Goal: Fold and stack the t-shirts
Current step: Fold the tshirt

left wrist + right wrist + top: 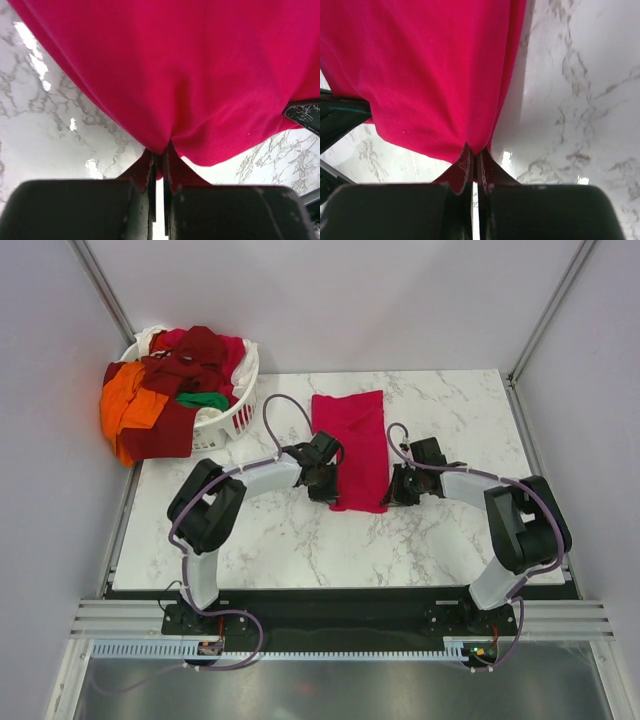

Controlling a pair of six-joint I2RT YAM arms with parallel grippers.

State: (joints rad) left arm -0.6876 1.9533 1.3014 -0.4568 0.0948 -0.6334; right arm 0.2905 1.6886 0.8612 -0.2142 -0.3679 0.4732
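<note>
T-shirt (350,440) pinched, left end effector (159,153), right end effector (474,153)

From above you cannot see either pair of fingertips. The left gripper (322,480) and right gripper (402,485) sit under their own wrist housings, which also cover the near corners of the crimson-pink t-shirt (350,435). In both wrist views that shirt runs off the top edge, so you get no outline of it, and the finger bases are cut at the bottom. The dark part (305,114) at the left wrist view's right edge is cropped past telling. The heaped t-shirts (195,360) overlap too much to count, and the orange t-shirt (125,405) and maroon t-shirt (165,435) hide the left wall of the laundry basket (235,420).
</note>
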